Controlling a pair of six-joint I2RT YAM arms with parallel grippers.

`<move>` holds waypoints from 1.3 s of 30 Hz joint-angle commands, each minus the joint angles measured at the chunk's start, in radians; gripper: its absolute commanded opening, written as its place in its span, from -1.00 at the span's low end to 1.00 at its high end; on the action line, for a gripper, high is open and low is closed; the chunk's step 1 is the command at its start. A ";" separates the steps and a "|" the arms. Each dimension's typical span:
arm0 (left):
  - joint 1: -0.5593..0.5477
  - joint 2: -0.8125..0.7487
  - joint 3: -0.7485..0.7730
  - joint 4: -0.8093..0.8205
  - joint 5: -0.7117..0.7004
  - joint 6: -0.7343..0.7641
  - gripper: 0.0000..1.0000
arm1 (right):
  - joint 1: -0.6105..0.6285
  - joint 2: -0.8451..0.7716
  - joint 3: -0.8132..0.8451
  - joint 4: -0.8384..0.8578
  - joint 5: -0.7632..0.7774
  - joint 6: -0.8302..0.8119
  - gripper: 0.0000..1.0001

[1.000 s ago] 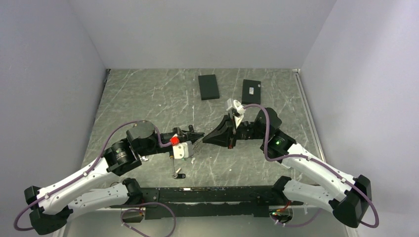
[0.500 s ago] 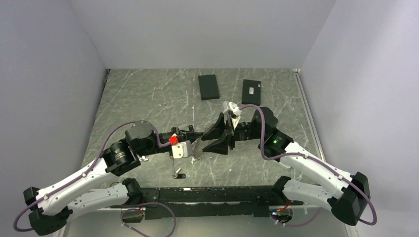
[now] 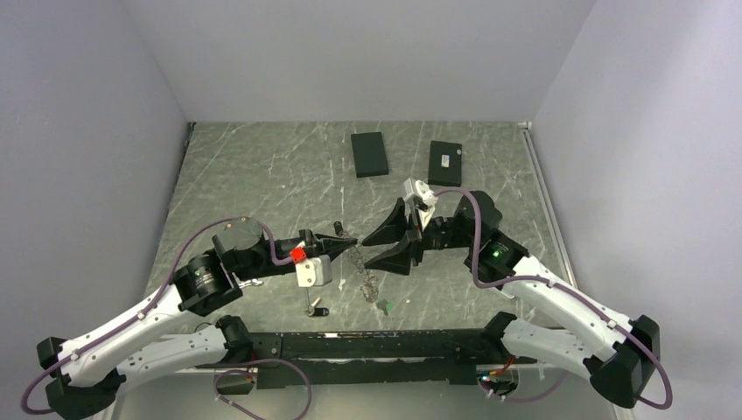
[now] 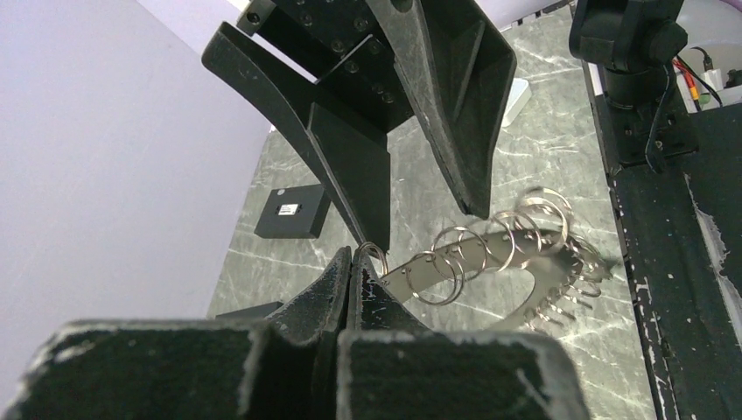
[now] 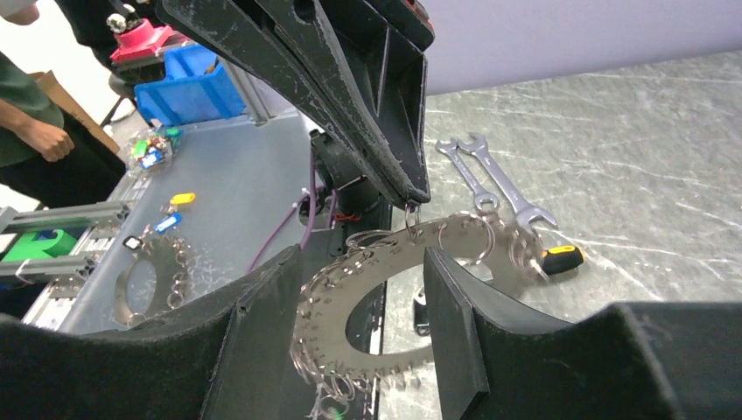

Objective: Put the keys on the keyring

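Left gripper (image 3: 350, 242) pinched tight on a small wire loop of the large flat grey metal keyring (image 4: 503, 255), which hangs tilted just below its tips. Right gripper (image 3: 378, 248) faces the left gripper, jaws wide, flanking the hanging keyring, holding nothing

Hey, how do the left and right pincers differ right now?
The left pincer is shut, pinching the keyring by one small loop; the right pincer is open. The left holds the keyring up; the right's fingers stand either side of it. Both are black and point at each other.
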 commanded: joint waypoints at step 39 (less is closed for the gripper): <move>-0.003 -0.004 -0.012 0.115 0.026 -0.004 -1.00 | -0.006 0.058 0.050 0.152 -0.084 0.079 -0.64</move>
